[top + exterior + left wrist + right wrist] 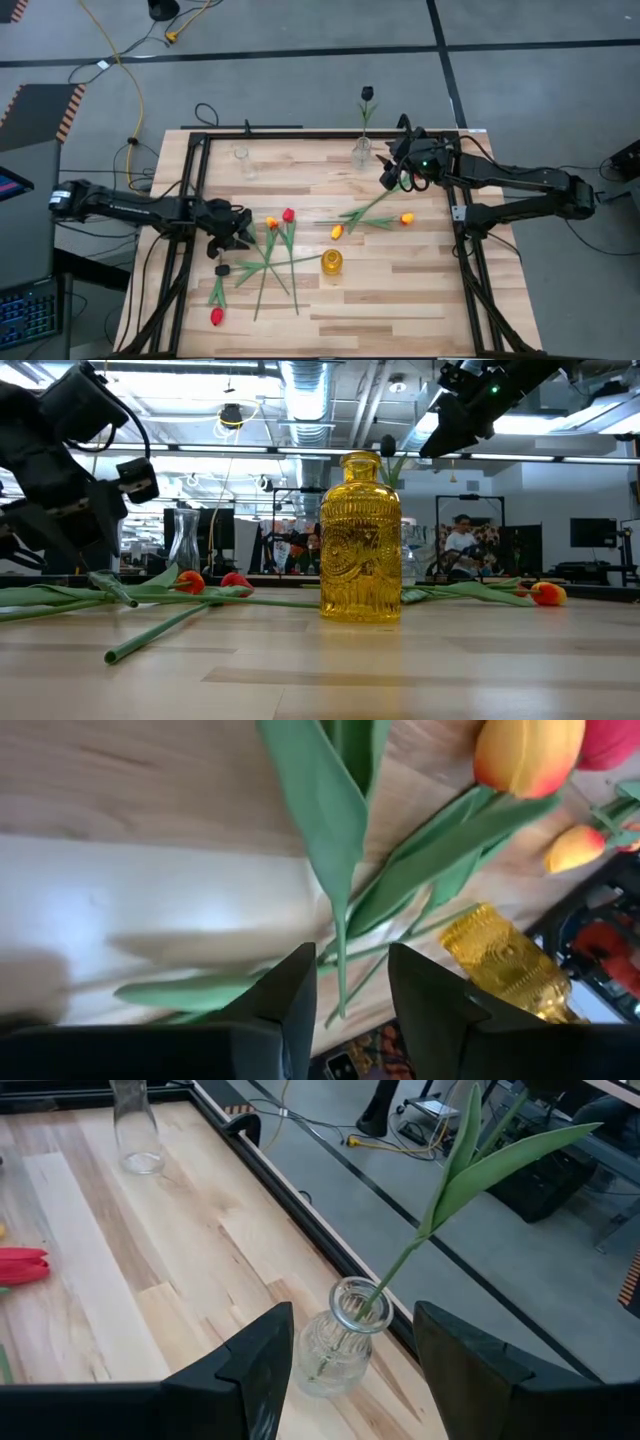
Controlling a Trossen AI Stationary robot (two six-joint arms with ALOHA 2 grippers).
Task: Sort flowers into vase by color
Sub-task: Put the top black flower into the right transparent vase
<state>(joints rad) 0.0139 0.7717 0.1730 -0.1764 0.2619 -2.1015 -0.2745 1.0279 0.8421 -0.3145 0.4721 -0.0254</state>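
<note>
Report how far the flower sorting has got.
Done: one black tulip stands in the clear vase, with the open right gripper beside it. In hand: the left gripper straddles a stem, not visibly gripped. Left: the red and orange tulips on the table; the yellow vase is empty.

Vases: three in total; one yellow embossed glass vase (331,263); two clear glass vases, the first (242,160) empty, the second (361,155) holding one stem

Artificial tulips on thin green stems: seven countable in the high view; red heads, two (288,214) (216,316); yellow-orange heads, three (271,223) (336,231) (407,218); black heads, one certain (367,92), one probable (222,270)
</note>
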